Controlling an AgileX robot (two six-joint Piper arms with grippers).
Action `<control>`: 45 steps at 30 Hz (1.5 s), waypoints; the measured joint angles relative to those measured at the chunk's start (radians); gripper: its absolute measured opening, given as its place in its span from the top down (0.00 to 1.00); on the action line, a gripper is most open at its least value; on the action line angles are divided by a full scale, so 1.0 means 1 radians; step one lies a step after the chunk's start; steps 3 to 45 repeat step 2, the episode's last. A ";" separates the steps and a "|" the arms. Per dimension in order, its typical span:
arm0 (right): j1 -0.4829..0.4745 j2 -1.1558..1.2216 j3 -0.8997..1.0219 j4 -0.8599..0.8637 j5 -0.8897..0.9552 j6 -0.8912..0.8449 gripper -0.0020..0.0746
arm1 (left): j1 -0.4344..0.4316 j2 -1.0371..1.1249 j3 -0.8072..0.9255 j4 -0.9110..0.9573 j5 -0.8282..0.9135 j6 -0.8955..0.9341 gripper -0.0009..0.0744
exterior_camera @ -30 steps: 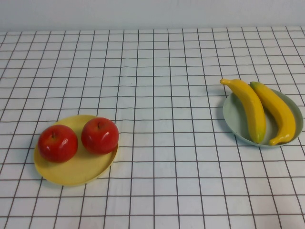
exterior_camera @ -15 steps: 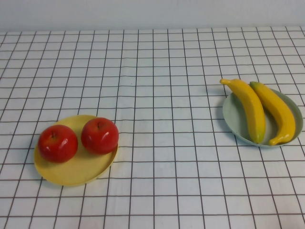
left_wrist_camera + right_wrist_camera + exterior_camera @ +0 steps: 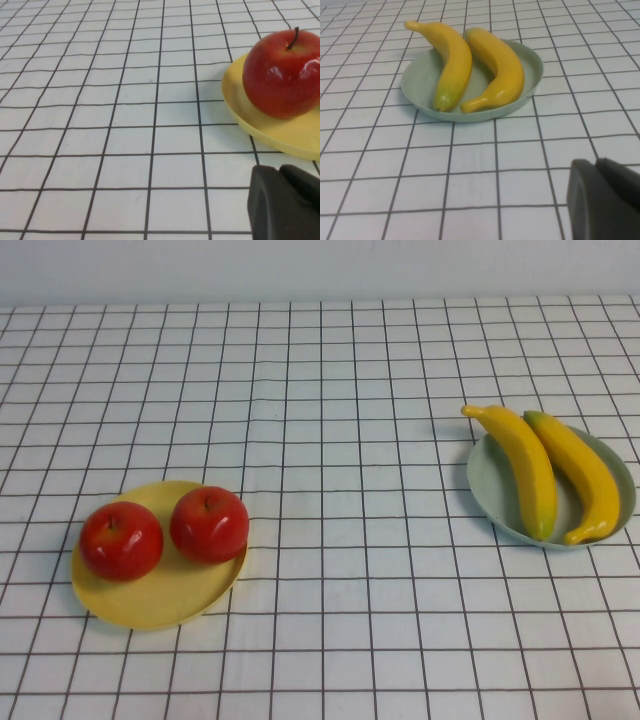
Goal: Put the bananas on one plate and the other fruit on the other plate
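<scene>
Two yellow bananas (image 3: 530,468) (image 3: 582,473) lie side by side on the pale green plate (image 3: 488,490) at the right. Two red apples (image 3: 121,539) (image 3: 209,523) sit on the yellow plate (image 3: 160,605) at the left. Neither arm shows in the high view. In the left wrist view my left gripper (image 3: 279,170) is shut and empty, low over the cloth just short of the yellow plate (image 3: 260,131), which holds two apples (image 3: 282,75). In the right wrist view my right gripper (image 3: 596,162) is shut and empty, some way back from the green plate (image 3: 420,80) and its bananas (image 3: 451,62) (image 3: 497,67).
A white cloth with a black grid (image 3: 340,440) covers the whole table. A pale wall (image 3: 320,265) runs along the far edge. A wide stretch of bare cloth lies between the two plates.
</scene>
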 joint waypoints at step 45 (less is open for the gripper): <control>0.000 0.000 0.000 0.000 0.000 0.000 0.99 | 0.000 0.000 0.000 0.000 0.000 0.000 0.99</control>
